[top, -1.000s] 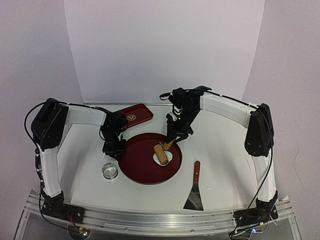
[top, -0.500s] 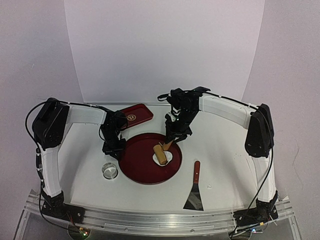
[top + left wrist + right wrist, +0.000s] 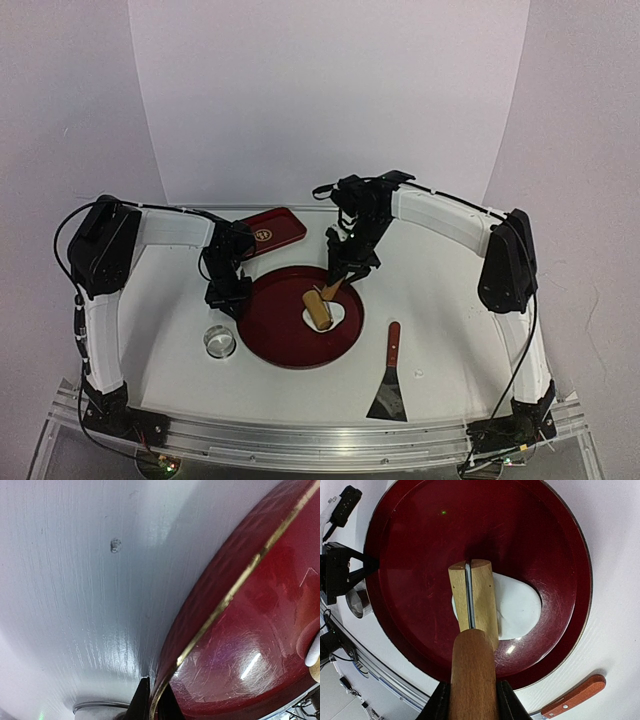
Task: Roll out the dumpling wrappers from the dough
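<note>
The dough (image 3: 337,314) lies as a flat white irregular sheet (image 3: 520,607) in the round red tray (image 3: 278,338). A wooden rolling pin's roller (image 3: 318,309) rests on the dough's left part (image 3: 472,597). My right gripper (image 3: 340,279) is shut on the pin's brown handle (image 3: 472,675), and its fingers (image 3: 438,702) flank the handle. My left gripper (image 3: 229,296) is shut on the tray's left rim, its fingertips (image 3: 141,700) pinching the gold edge (image 3: 220,607). No dumpling wrappers show in any view.
A shiny metal ring cutter (image 3: 219,342) stands on the table just left of the tray, near the left gripper (image 3: 345,570). A scraper with a red-brown handle (image 3: 389,380) lies to the tray's right. A small rectangular red tray (image 3: 268,230) sits at the back.
The roller has shifted slightly left and away over the dough with the right gripper. The left gripper has stayed closed on the tray rim.
</note>
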